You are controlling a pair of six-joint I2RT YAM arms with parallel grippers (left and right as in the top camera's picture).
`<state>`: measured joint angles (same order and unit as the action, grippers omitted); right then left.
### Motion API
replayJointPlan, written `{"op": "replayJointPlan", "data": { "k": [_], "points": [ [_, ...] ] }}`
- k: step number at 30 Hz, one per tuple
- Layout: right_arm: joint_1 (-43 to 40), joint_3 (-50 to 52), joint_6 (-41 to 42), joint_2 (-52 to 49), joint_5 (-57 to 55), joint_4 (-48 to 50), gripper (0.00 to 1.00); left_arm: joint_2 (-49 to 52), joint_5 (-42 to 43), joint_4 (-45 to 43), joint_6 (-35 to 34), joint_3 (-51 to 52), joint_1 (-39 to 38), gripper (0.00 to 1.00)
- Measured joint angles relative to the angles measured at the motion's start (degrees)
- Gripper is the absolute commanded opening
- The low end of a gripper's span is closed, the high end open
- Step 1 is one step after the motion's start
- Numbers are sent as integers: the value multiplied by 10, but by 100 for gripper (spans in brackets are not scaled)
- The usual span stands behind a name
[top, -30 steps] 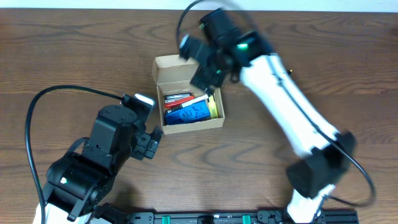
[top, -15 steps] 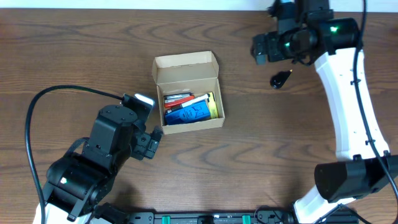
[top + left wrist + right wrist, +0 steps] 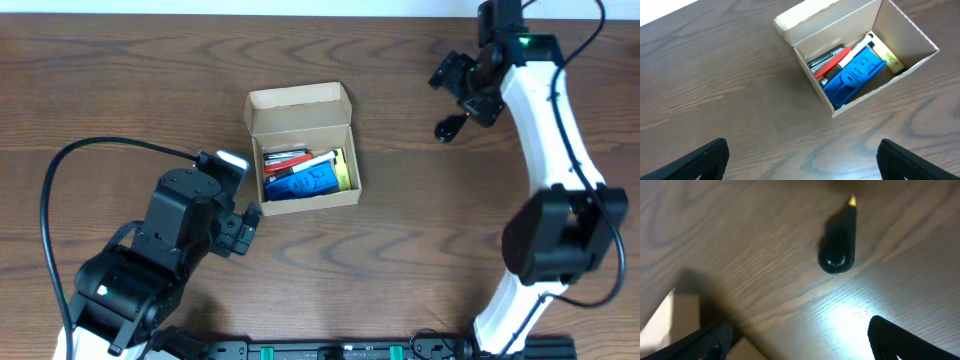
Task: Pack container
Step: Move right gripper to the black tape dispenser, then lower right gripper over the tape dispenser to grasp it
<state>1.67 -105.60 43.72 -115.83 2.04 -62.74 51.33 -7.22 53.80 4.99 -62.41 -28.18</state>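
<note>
Left fingers (image 3: 695, 160): spread wide, holding nothing, touching nothing. Both tips showed at the bottom corners of the left wrist view, with bare wooden worktop (image 3: 150, 80) between them. From overhead they sat just off the near-left corner of the container (image 3: 310, 197), close but apart from it.

Right fingers (image 3: 910, 340): also spread wide and empty. A small black object (image 3: 837, 240) with a yellow tip lay on the worktop ahead of the gap, not touched. Its thick end was toward the wrist camera and the yellow tip pointed away. Overhead it lay just beside the right fingers, well apart from the container.

Container: tan cardboard box, left of centre on the worktop, between the two arms and nearer the left one. It was open, the flap lid (image 3: 298, 108) hinged on the far long side and leaning back. Long axis ran roughly left to right from overhead, slightly skewed.

Contents, mostly lying lengthwise along the box:
- blue plastic item (image 3: 857, 75) against the near wall
- red pen (image 3: 832, 62) and white marker (image 3: 855, 50) behind it
- yellow item (image 3: 885, 52) at the right end
- something dark beside the red pen, too small to tell
</note>
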Motion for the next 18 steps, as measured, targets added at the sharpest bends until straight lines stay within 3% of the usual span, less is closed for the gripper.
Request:
{"op": "replayJointPlan", "data": {
  "k": [8, 18],
  "points": [
    [-7, 1, 63, -90, -23, 9, 89, 0, 0, 0, 0, 0, 0, 95],
    [-17, 4, 56, -131, -43, 57, 84, 0, 0, 0, 0, 0, 0, 95]
  ]
}}
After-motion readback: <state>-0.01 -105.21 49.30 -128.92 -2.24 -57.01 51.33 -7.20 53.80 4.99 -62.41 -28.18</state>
